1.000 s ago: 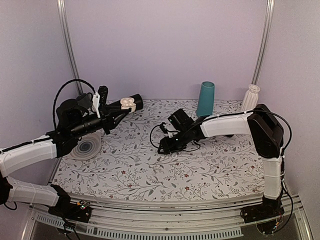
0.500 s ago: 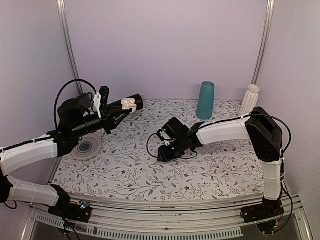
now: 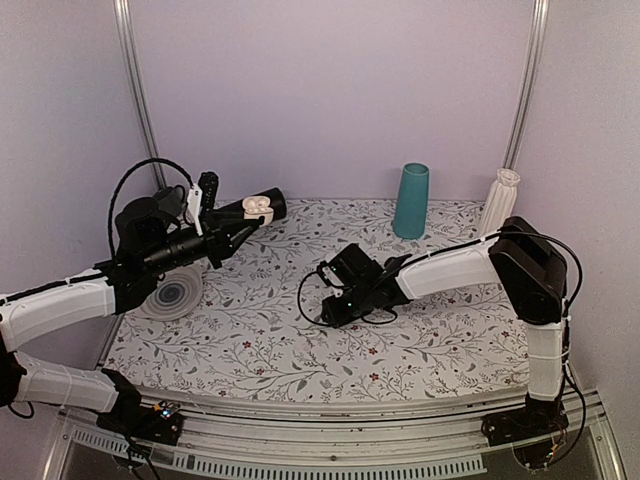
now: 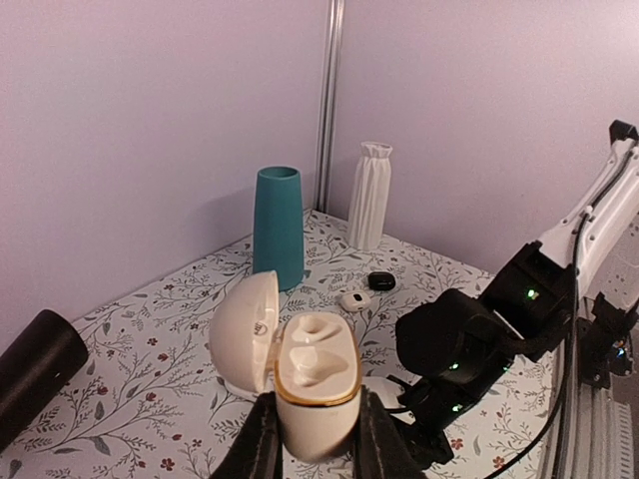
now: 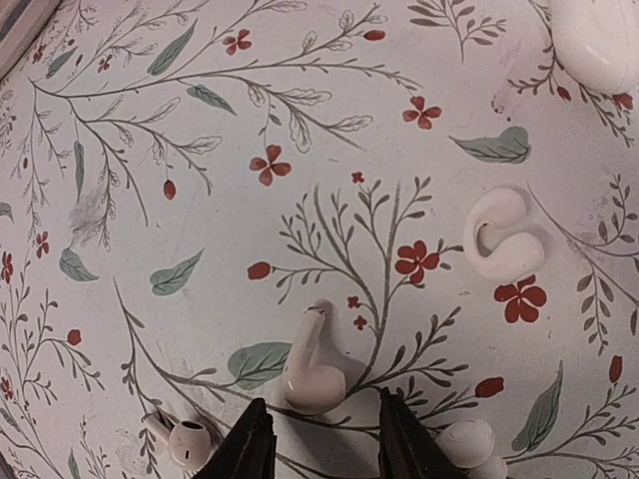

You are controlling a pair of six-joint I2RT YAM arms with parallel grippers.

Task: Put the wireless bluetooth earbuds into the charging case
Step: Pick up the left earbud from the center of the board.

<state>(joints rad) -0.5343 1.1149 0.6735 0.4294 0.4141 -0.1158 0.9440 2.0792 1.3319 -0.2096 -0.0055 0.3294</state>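
Observation:
My left gripper [image 4: 315, 444] is shut on the white charging case [image 4: 315, 384] and holds it in the air with its lid open and both wells empty. The case also shows at the back left in the top view [image 3: 256, 207]. My right gripper [image 5: 321, 439] is open and low over the table, near the middle in the top view [image 3: 335, 310]. A white stemmed earbud [image 5: 315, 369] lies on the cloth just ahead of the gap between its fingertips. A second stemmed earbud [image 5: 185, 439] lies to its left.
A white ear-hook earbud [image 5: 504, 235], another white bud [image 5: 464, 444] and a rounded white object [image 5: 599, 40] lie near the right gripper. A teal cup [image 3: 411, 200] and white ribbed vase [image 3: 500, 197] stand at the back. A black cylinder [image 3: 270, 203] and grey disc [image 3: 175, 295] are at the left.
My right gripper has moved forward and down toward the table, first left, then slightly back right. My left arm with the case has stayed still.

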